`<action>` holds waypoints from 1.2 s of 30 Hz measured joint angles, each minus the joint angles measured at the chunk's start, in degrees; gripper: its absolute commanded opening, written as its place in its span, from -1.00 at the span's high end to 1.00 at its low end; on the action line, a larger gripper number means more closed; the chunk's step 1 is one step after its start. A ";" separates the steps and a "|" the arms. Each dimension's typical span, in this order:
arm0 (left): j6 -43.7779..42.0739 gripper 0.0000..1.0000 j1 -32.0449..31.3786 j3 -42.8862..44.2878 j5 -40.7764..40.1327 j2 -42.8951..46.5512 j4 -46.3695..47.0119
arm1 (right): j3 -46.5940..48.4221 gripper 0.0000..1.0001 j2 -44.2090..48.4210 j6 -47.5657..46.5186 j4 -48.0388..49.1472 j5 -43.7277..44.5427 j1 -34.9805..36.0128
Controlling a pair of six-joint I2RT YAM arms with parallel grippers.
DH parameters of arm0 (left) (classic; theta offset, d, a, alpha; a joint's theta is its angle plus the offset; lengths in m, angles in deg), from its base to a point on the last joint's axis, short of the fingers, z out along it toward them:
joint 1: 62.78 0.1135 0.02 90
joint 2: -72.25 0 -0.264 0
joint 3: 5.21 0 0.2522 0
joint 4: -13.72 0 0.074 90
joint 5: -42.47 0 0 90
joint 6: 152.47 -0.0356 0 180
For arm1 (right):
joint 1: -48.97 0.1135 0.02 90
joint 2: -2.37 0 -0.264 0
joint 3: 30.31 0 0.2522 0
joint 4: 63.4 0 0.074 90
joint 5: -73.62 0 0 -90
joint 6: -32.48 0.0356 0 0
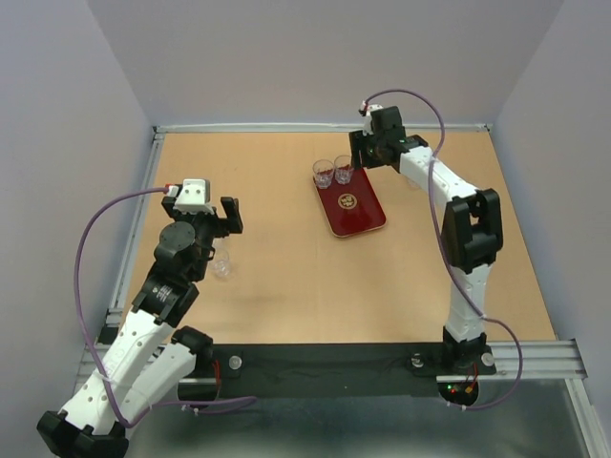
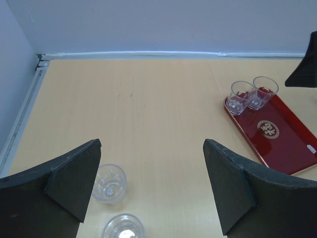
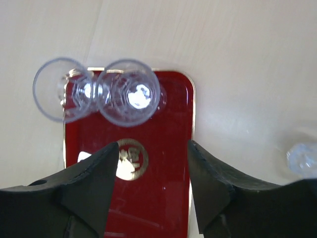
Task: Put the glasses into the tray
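Observation:
The dark red tray [image 1: 358,215] lies right of the table's centre, with a gold emblem [image 1: 347,201]. Two clear glasses [image 1: 324,173] [image 1: 344,169] stand side by side at its far end. My right gripper [image 1: 361,157] hovers open and empty just above them. In the right wrist view its gripper [image 3: 153,168] is over the tray [image 3: 163,208], with both glasses [image 3: 62,89] [image 3: 130,91] ahead of it. My left gripper [image 2: 151,183] is open and empty, with two glasses [image 2: 110,183] [image 2: 124,228] on the table by its left finger. They also show in the top view [image 1: 221,262].
Another clear glass [image 3: 303,158] stands on the table right of the tray, at the edge of the right wrist view. A metal rail [image 1: 143,205] runs along the table's left side and walls close in the back and sides.

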 measured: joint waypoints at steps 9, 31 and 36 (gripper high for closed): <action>1.92 -0.96 0.02 0.00 -0.04 -0.33 0.04 | -26.58 -0.77 29.09 -18.62 1.77 -10.56 -0.46; 27.10 -0.93 14.16 2.25 4.04 -7.89 -11.69 | -53.40 -0.79 52.92 -28.26 1.38 -39.63 -18.51; 32.33 -0.86 22.03 2.62 6.91 -15.74 -12.85 | -53.40 -0.79 52.43 -28.28 1.38 -40.00 -18.51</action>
